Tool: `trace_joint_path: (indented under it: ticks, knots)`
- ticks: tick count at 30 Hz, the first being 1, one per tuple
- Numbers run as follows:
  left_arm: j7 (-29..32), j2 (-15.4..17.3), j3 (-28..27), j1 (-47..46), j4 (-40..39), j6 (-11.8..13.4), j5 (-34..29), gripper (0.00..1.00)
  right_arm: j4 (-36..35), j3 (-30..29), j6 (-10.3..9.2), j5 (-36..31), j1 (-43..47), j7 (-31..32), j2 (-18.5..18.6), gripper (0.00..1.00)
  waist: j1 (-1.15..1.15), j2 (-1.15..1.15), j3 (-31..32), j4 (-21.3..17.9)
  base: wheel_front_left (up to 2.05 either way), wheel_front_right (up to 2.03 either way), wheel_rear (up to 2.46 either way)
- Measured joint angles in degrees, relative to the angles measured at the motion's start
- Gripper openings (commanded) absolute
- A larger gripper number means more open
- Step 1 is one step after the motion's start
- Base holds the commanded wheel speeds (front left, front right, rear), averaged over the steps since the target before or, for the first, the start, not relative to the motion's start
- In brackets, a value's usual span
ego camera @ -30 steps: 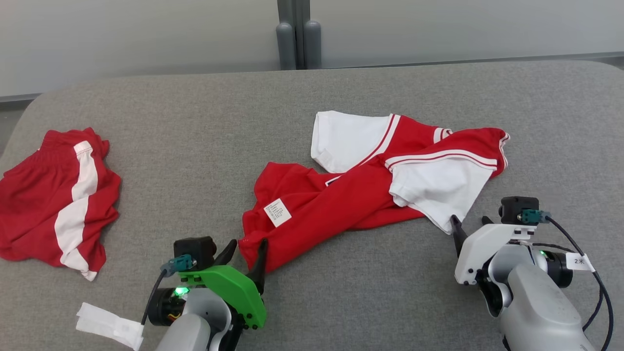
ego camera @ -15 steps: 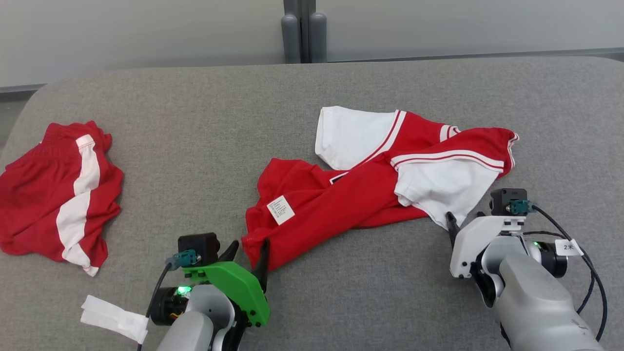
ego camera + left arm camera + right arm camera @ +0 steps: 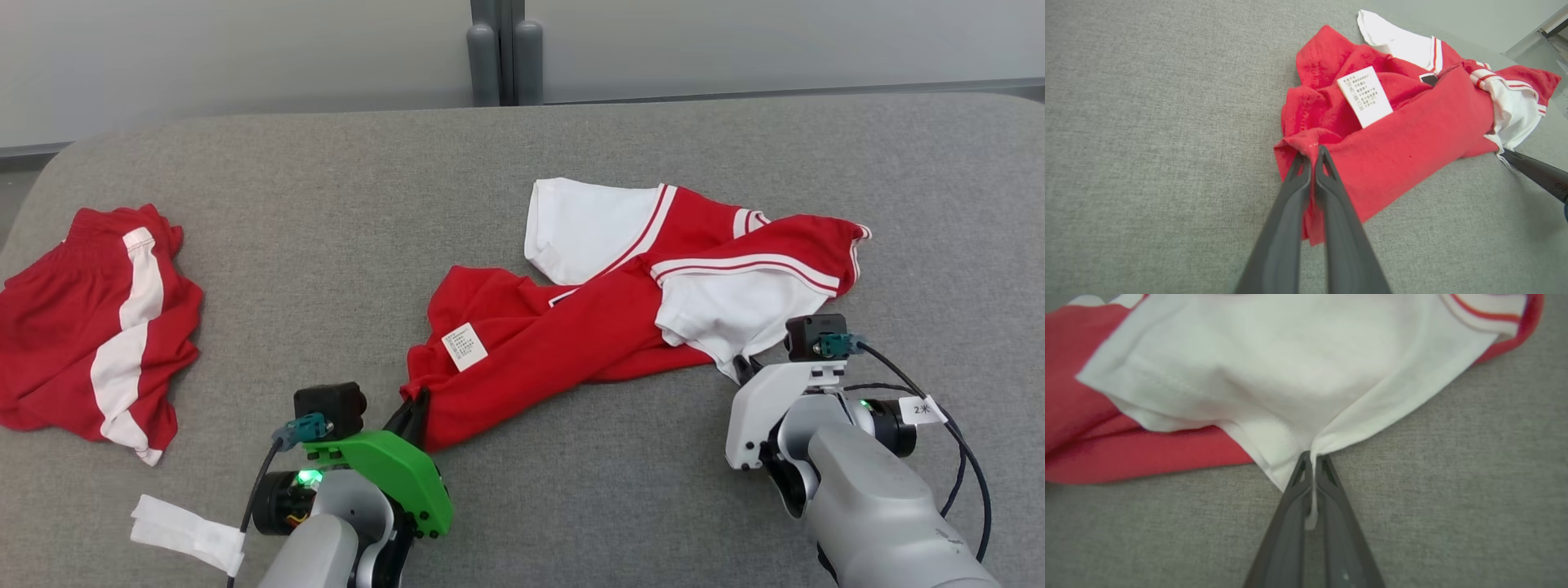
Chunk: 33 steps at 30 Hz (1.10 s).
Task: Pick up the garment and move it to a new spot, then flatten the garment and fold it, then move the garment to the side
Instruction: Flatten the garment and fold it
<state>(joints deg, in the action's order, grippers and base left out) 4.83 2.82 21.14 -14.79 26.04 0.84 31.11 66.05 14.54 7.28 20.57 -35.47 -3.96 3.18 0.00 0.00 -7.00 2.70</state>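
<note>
the left gripper (image 3: 1312, 154) is pinched tight on the near-left red corner of the shirt (image 3: 563, 343). the right gripper (image 3: 1312, 458) is closed on the near tip of the white sleeve (image 3: 1298, 375), with a sliver of cloth between its fingers. grips on opposite ends seem chosen so the crumpled shirt, lying right of middle on the grey surface (image 3: 326, 204), lifts spread rather than bunched. its care label (image 3: 1364, 96) faces up. red shorts (image 3: 98, 327) lie well apart at the left.
</note>
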Motion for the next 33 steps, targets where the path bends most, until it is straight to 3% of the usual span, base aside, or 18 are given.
trace_joint_path:
  ticks: [7,12,18,25,29,33]
  knots:
    - [-4.23,0.27,-0.85,0.22,-4.17,-1.7,1.27,0.0,-2.45,-0.03,0.13,3.55,1.49,-5.92,-0.23,0.0,0.0,0.0,1.09,-0.17,0.0,0.0,0.0]
    - [-7.31,0.25,-2.35,0.43,-10.38,-2.89,3.85,0.0,-7.91,-5.16,0.22,0.34,1.05,-10.02,-0.42,0.0,0.0,0.0,1.77,-0.78,0.0,0.0,0.0]
    - [-7.57,0.26,-2.89,-2.27,-16.9,-3.87,5.59,0.0,-26.33,-14.24,0.21,-6.97,1.15,-10.51,0.33,0.0,0.0,0.0,1.99,-2.47,0.0,0.0,0.0]
    - [-3.09,2.1,-3.97,-11.43,-19.31,-5.41,8.0,0.0,-52.48,-14.86,0.21,-10.59,0.53,2.19,1.15,0.0,0.0,0.0,1.41,-5.25,0.0,0.0,0.0]
    - [-1.47,3.72,-5.47,-17.77,-19.19,-5.87,8.67,0.0,-59.99,-13.65,0.21,-9.58,-4.39,9.42,3.36,0.0,0.0,0.0,0.3,-6.84,0.0,0.0,0.0]
    - [-2.0,4.58,-8.73,-24.63,-17.31,-5.94,10.73,0.0,-61.25,-14.36,0.21,-5.68,-10.79,12.3,3.7,0.0,0.0,0.0,-2.29,-8.21,0.0,0.0,0.0]
